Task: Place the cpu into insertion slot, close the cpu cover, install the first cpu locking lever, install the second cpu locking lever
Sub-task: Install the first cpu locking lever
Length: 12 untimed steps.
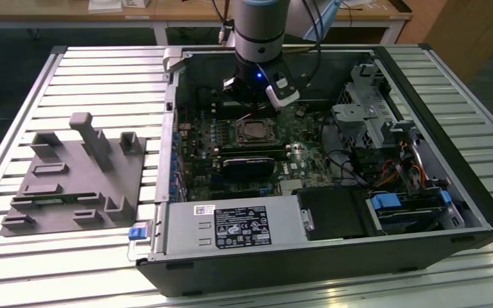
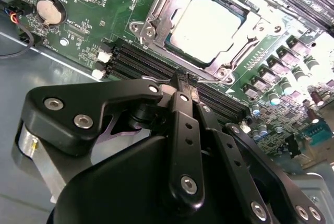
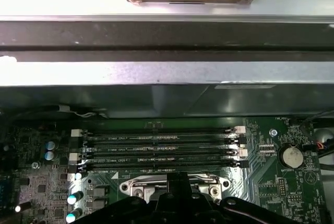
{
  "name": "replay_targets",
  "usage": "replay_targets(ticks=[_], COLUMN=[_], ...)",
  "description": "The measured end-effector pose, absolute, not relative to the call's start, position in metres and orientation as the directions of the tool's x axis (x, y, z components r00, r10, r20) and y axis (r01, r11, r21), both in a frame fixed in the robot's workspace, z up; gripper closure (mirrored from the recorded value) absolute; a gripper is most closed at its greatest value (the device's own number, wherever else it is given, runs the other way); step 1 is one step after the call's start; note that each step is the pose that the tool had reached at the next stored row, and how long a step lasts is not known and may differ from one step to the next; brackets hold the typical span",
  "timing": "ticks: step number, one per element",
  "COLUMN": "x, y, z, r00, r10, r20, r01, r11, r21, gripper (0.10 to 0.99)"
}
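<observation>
Slatted aluminium table (image 1: 75, 70) carries an open computer case (image 1: 452, 192), with a grey fixture (image 1: 75, 179) at the exterior view's left. The arm (image 1: 259, 32) enters the case at upper centre of the frame.

**State.** In the second wrist view the gripper (image 2: 185, 80) has its fingers drawn together, with nothing visible between them. It hangs just beside the insertion slot (image 1: 239, 132). The cpu (image 2: 209, 23) lies seated in the slot, and the cpu cover (image 2: 154, 20) frames it. The position of the locking levers cannot be determined.

**Hazards (judgement).** The fingertips are near the memory slots (image 3: 162, 151) and the socket edge. An off-line descent could strike the cover or a slot latch. A cover not fully down would stop a lever from locking.

**View comparison.** The second wrist view gives the chip face and frame. The first wrist view gives the memory slots, a coin battery (image 3: 292, 156) and the case wall beyond.
</observation>
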State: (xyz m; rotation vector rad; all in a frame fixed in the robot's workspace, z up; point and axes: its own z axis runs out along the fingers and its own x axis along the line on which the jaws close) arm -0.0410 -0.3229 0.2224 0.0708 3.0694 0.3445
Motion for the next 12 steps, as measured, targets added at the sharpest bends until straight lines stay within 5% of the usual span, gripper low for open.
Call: replay_targets(ticks=[12], x=[-0.0397], y=[-0.3157], z=[0.2155], r00=[-0.998], r10=[0.051], r20=[-0.047], r01=[0.04], r11=[0.975], r21=[0.217], gripper=[0.98])
